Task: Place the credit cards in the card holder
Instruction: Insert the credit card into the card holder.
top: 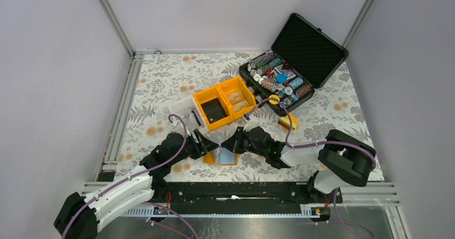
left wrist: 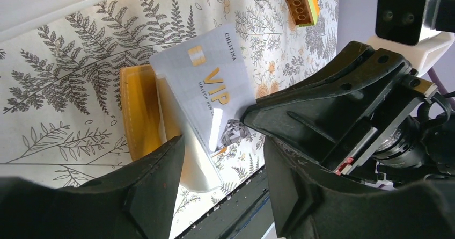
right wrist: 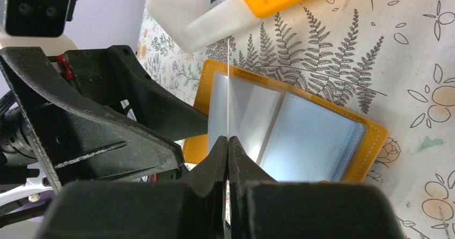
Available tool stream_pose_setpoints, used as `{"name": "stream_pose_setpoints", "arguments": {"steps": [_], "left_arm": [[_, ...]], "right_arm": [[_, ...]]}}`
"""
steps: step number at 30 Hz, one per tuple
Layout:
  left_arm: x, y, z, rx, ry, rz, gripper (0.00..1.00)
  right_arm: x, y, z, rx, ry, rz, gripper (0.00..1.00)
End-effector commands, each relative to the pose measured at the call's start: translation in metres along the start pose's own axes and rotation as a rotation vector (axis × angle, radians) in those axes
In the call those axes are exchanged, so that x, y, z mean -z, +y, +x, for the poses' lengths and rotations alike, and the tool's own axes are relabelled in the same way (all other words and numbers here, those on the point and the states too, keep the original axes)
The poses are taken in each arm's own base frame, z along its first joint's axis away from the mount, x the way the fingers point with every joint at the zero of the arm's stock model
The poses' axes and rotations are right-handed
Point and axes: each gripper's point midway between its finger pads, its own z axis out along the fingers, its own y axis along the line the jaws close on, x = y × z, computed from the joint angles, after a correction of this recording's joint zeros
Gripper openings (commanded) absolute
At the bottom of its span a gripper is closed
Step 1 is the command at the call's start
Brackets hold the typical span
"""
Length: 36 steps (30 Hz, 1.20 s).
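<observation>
Holding a card (left wrist: pixel 206 83) by one end is the right gripper (right wrist: pixel 228 142). Its jaws are pressed together on the card, so the free end points at the open holder (right wrist: pixel 300 137). On its own wrist cam the card is just a thin white line, so it's gripped dead in line with the fingers, probably to slide it in edge-first.

The holder lies spread open on the table (top: pixel 161 78), pale pockets up, just in front of the orange bin (top: pixel 224 103) and right between the two grippers. From the left wrist cam the card hangs tilted with its far end over the pocket side. I can't tell if the edge is in a slot or only resting on top.

The left gripper (left wrist: pixel 224 158) sits low at the holder with its jaws spread and pinching nothing — my guess is it's there to take the card from the right gripper. I see another loose card in the white tray.
</observation>
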Motion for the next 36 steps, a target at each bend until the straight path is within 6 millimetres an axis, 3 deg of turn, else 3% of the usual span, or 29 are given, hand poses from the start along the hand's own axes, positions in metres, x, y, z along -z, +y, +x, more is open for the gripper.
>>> {"name": "stream_pose_setpoints", "arguments": {"steps": [1,7,11,18,26,36], "left_arm": [[0.002,-0.023,-0.01,-0.009,-0.026,0.084,0.58],[0.01,-0.053,-0.017,-0.044,-0.03,0.189,0.58],[0.011,-0.064,-0.016,-0.053,-0.016,0.239,0.58],[0.0,-0.043,-0.003,-0.012,0.036,0.182,0.58],[-0.006,-0.001,0.01,0.03,0.044,0.06,0.57],[-0.005,0.016,0.009,0.058,0.009,0.012,0.57]], "right_arm": [[-0.007,0.013,-0.012,-0.012,-0.037,-0.041,0.0],[-0.012,0.016,-0.002,-0.03,0.006,-0.073,0.0],[-0.016,0.016,0.001,-0.028,0.021,-0.069,0.0],[-0.016,0.011,0.001,-0.033,0.019,-0.052,0.0],[-0.01,0.011,-0.004,-0.031,-0.006,-0.041,0.0],[0.003,0.008,-0.015,-0.031,-0.061,-0.017,0.0]]}}
